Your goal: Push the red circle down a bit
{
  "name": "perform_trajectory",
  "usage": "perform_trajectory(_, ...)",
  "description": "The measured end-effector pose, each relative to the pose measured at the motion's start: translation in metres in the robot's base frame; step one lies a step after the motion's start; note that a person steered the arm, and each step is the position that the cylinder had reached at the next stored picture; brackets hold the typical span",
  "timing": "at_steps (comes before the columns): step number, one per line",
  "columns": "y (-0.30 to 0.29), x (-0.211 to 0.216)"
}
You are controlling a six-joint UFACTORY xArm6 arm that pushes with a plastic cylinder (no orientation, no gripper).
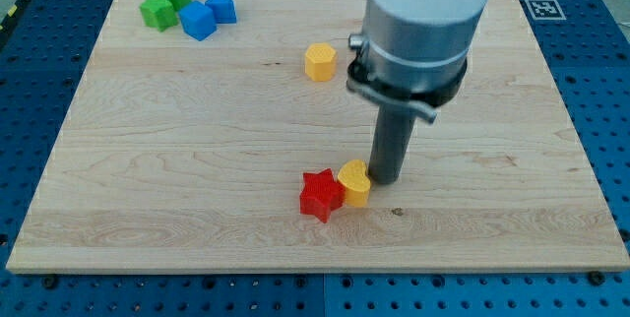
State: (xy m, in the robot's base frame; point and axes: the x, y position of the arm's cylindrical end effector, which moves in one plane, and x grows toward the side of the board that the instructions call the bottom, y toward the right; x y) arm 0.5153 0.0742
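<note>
Pale wooden board (197, 159), blue pegboard bench (49, 110), my tip (382, 179) beside yellow block (354, 182)

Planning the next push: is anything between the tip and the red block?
Yes. A yellow block sits between my tip and the red star, against the star's side at the view's right. No red circle shows; only this star.
</note>
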Motion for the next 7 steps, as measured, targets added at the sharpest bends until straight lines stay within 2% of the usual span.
perform_trajectory(2,0.03,-0.116)
perform_trajectory(3,0.033,-0.121)
perform_trajectory(5,0.085,-0.176)
perform_trajectory(6,0.078,-0.212)
perform_trajectory(7,0.041,-0.229)
